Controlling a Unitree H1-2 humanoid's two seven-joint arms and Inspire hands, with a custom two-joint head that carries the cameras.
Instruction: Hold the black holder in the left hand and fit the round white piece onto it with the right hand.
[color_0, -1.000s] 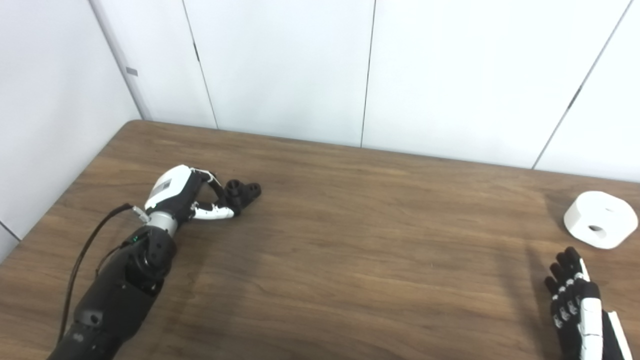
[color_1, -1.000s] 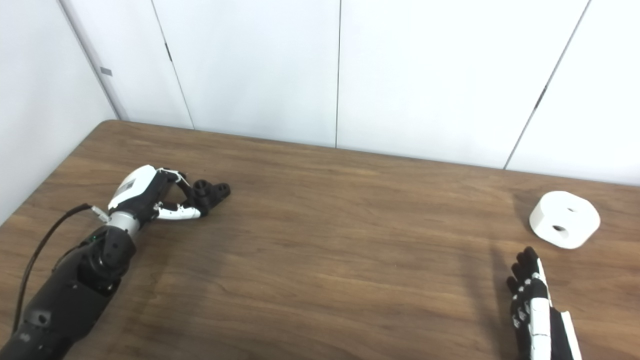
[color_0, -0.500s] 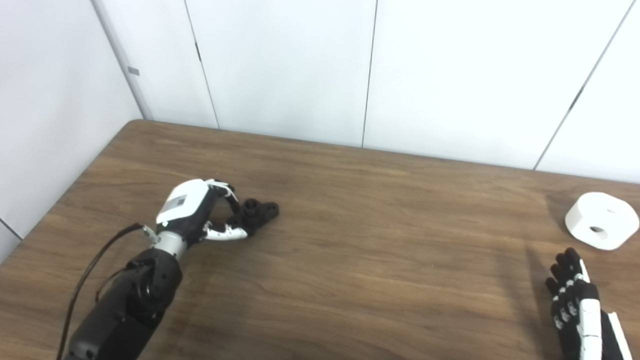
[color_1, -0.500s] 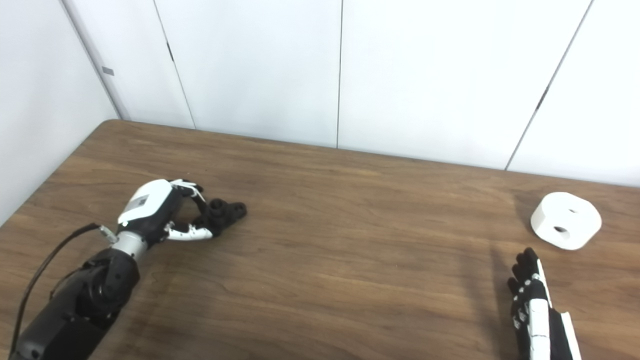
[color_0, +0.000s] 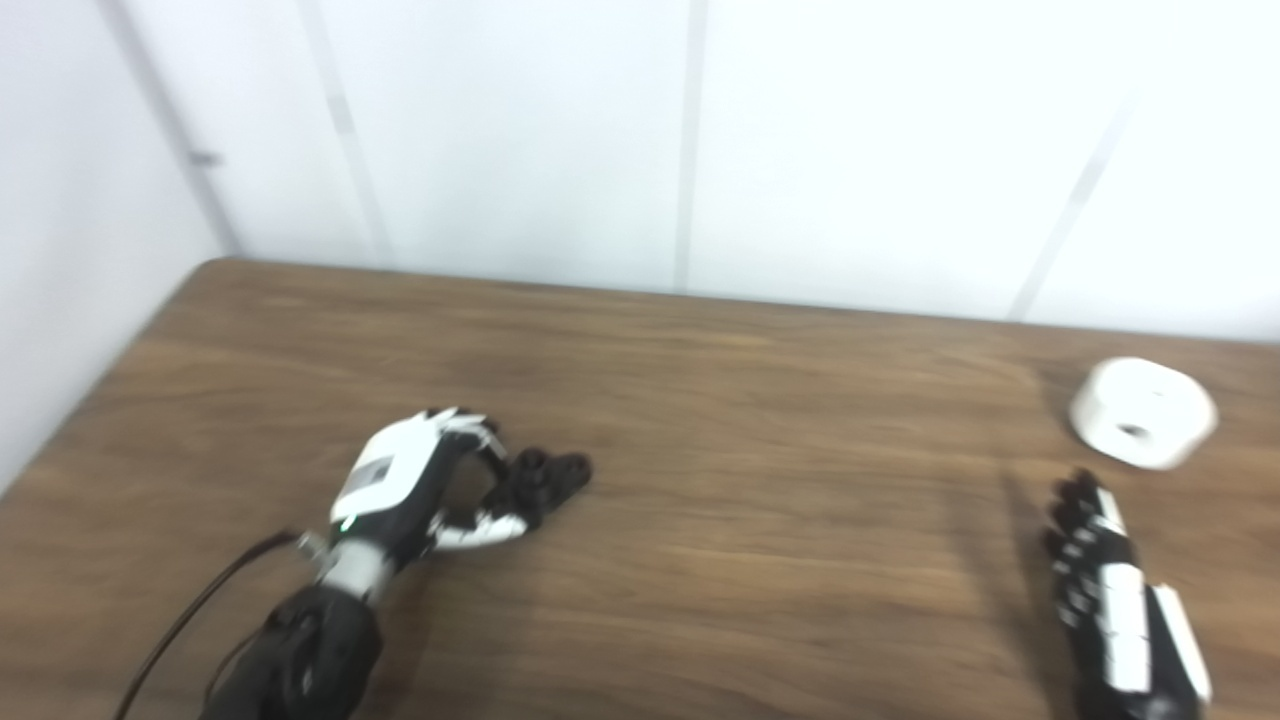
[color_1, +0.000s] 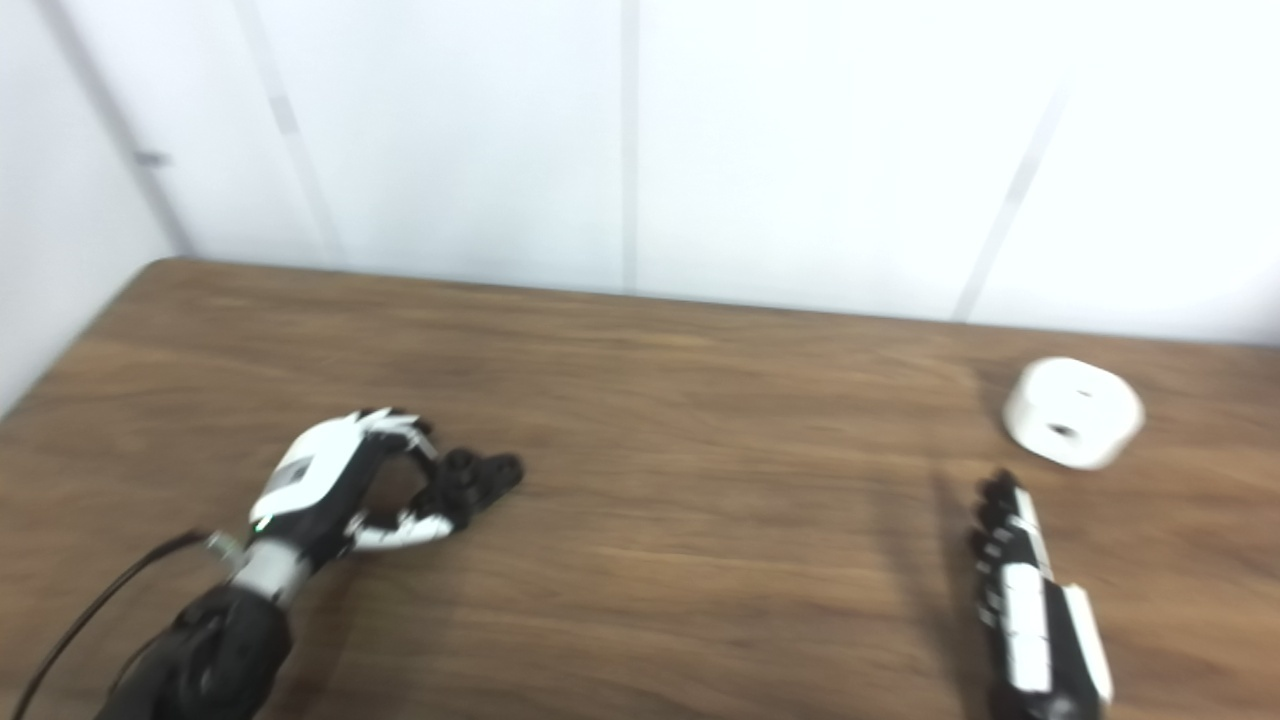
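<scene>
Wooden table (color_0: 760, 560): left hand (color_0: 420, 490) seemingly grips black holder (color_0: 545, 480).

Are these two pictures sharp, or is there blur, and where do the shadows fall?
Left eye view: motion blur throughout; the round white piece has smeared edges, and a soft shadow lies left of the right hand. Right eye view: equally blurred; the black holder in the left hand shows little detail, and the wall looks overexposed.
</scene>
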